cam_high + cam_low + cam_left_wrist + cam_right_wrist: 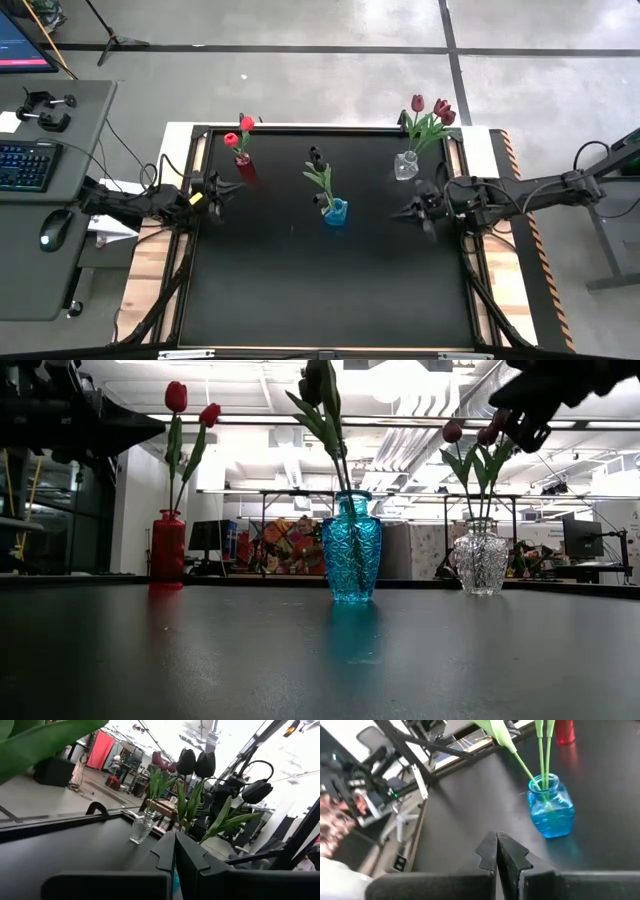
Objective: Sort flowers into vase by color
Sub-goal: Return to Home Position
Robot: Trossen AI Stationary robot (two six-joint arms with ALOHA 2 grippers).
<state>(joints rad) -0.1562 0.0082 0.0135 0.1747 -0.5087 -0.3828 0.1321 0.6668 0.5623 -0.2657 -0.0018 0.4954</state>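
Note:
A red vase (244,168) at the far left holds two red tulips (240,132). A blue vase (335,211) at the centre holds three near-black tulips (316,156), whose heads show in the left wrist view (196,762). A clear vase (405,165) at the far right holds maroon tulips (435,108). All stems stand in the vases' mouths. My left gripper (216,192) is shut and empty, near the red vase. My right gripper (412,211) is shut and empty, near the clear vase.
A desk with a keyboard (25,165) and a mouse (55,230) stands left of the table. The black tabletop (320,290) lies bare toward the near edge. A person's clothing (335,825) shows at the edge of the right wrist view.

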